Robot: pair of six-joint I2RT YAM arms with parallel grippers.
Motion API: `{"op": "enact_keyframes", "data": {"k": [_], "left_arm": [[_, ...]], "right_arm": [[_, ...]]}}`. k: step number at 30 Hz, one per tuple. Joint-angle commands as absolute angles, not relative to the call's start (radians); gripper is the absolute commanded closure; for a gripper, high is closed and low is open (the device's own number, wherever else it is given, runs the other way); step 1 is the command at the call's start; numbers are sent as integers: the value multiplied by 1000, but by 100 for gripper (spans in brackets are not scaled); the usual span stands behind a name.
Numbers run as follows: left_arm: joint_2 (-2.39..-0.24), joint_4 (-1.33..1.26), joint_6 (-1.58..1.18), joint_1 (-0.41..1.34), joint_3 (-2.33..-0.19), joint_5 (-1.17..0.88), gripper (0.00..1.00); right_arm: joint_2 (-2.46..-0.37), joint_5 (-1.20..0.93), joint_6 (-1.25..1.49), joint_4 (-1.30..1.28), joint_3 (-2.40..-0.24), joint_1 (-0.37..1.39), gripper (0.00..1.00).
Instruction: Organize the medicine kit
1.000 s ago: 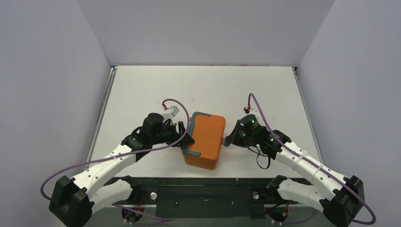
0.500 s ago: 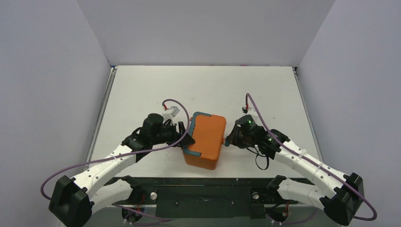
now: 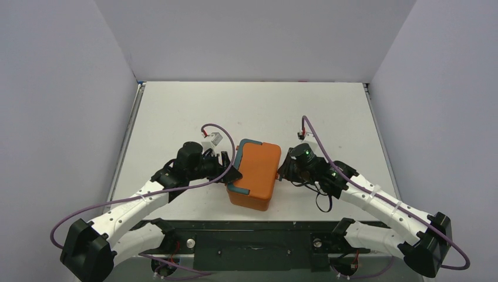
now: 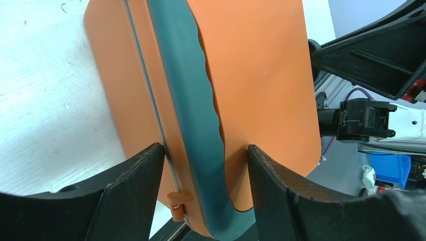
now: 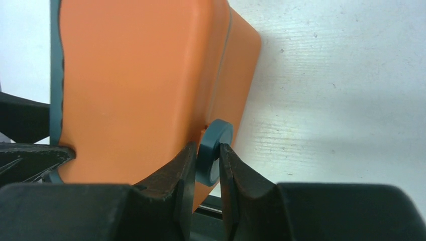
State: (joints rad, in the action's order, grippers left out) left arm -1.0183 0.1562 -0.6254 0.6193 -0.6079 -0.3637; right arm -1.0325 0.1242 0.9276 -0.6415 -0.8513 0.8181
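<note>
Between right claw (image 5: 207, 165) fingers, medicine kit (image 5: 145, 85) latch (image 5: 213, 150) half hidden.

Both arms reach inward from 7 and 5 o'clock. The left gripper (image 4: 206, 165) has its fingers (image 4: 135, 186) spread wide; the right gripper (image 5: 207, 165) has its fingers (image 5: 176, 181) pinched nearly together.

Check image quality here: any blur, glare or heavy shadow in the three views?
Top view: even light, sharp, soft shadows beside the kit. Left wrist: own fingers near-black and slightly soft, kit handle sharp, background beyond blurred. Right wrist: fingers dark, latch clear, soft shadow on the table beside the kit.
</note>
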Motion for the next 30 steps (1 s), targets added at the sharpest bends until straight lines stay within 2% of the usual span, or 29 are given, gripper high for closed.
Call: {"op": "enact_keyframes", "data": {"k": [1,21,30], "left_arm": [[-1047,221,-583,643,-557,-365,44],[-1039,232,-585,644,-554,-362,44],[-1046,240,-581,647,-563,-359,43]], "right_arm": [[-1034,39,957,-499,-917,857,81],[-1030,55,966,-494,-888,871,79],[-981,74,1007,-473,-802,871,79]]}}
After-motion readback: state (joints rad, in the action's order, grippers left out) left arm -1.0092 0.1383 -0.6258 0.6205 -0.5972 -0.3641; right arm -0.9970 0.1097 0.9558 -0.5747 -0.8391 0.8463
